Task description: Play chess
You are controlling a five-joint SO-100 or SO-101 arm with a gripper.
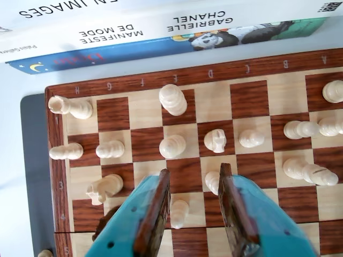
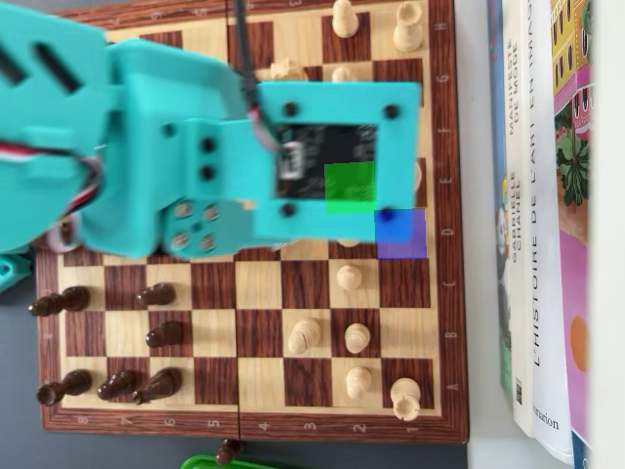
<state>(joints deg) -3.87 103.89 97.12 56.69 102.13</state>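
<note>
- Pale tabletop (image 1: 21, 80) carries a wooden chessboard (image 1: 249, 99); in the wrist view its lettered border runs along the far edge, close beside stacked books (image 1: 161, 27).
- Left part, wrist view: white pieces stand upright on the left files, one at the far-left corner square (image 1: 69, 106), others below it (image 1: 66, 151) (image 1: 104, 187).
- Centre, wrist view: the teal claw (image 1: 194, 184) stands released, its two brown-lined fingers (image 1: 155, 214) parted. A white pawn (image 1: 178, 212) stands between them, touching neither that can be seen. A second white piece (image 1: 213, 182) sits just beside the right finger.
- Overhead view: the teal arm (image 2: 244, 156) hides the board's middle. Dark pieces (image 2: 156, 293) stand along the left edge, and white pieces (image 2: 356, 337) stand near the right edge.
- Right side, overhead view: the books lie along the board's right edge (image 2: 537, 244).
</note>
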